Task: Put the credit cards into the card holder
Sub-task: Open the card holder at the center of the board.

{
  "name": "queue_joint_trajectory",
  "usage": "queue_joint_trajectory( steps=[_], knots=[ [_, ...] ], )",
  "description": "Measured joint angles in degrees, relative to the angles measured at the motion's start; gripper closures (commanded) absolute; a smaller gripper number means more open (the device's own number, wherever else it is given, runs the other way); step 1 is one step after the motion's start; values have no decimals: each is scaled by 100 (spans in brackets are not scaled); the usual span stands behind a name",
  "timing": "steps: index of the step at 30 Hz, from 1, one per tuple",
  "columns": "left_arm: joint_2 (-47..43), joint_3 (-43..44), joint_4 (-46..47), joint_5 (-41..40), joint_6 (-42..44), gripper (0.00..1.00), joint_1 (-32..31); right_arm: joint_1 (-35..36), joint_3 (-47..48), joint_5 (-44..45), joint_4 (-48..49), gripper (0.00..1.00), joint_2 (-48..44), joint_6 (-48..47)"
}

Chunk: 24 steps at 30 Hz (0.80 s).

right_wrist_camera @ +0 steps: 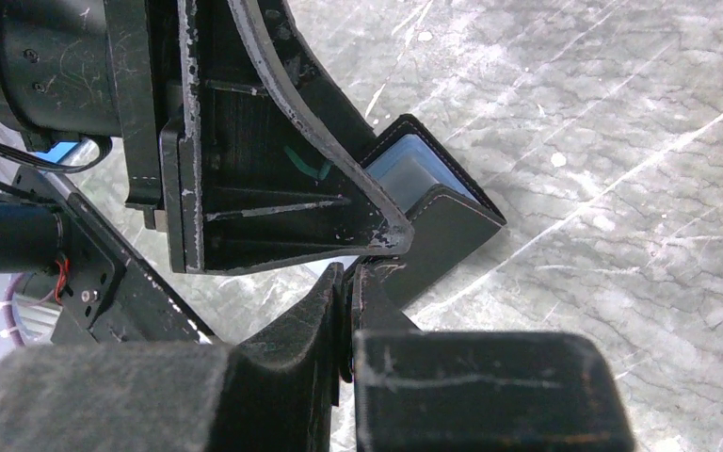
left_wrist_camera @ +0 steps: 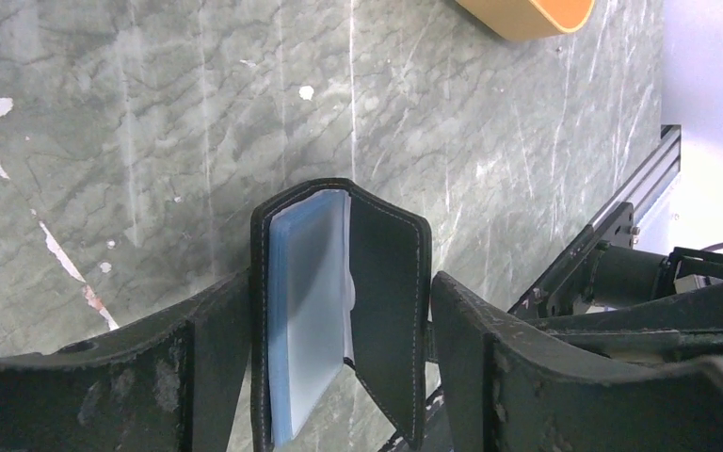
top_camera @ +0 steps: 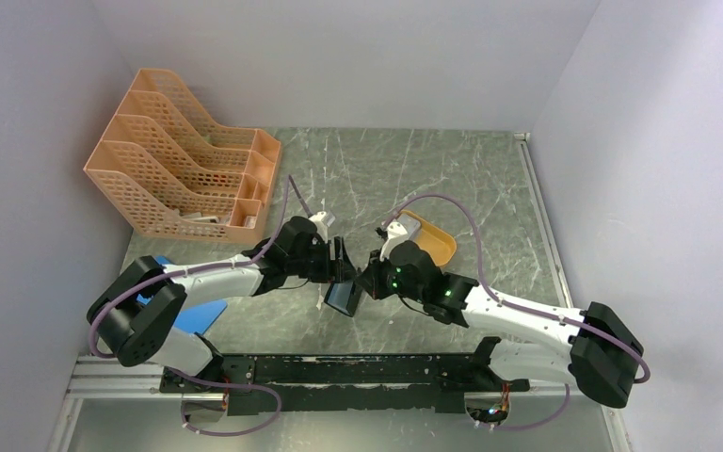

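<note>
Over the grey marbled table [top_camera: 490, 188], near its front edge, two robot arms meet at mid-width around the card holder [left_wrist_camera: 386, 311], a small black leather-like bifold. It stands half open in a narrow V. The left gripper [left_wrist_camera: 341, 277] brackets it, one finger on each side, without clamping it. The right gripper [right_wrist_camera: 348, 282] has its fingers pressed together, tips at the edge of one cover; whether they pinch it cannot be told. Inside the holder sits a stack of clear pockets [left_wrist_camera: 306, 320], pale blue. Light stitching [left_wrist_camera: 418, 282] runs along the covers' rims.
</note>
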Motion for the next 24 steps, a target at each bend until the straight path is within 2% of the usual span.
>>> queue_joint_trajectory(
  steps=[3, 11, 15, 18, 24],
  knots=[
    [-2, 0, -66, -68, 0, 33, 0, 0, -7, 24, -4, 100, 0, -11],
    [-105, -46, -160, -190, -9, 59, -4, -9, -201, 289, -46, 100, -70, 13],
    [-188, -111, -122, -186, -11, 65, -17, -35, -345, 376, -50, 100, -162, 57],
    [-190, -129, -72, -162, -13, 64, -20, -55, -413, 444, -61, 100, -199, 101],
    [-221, -247, 68, -105, -35, 47, -20, -107, -525, 481, -101, 100, -332, 160]
  ],
)
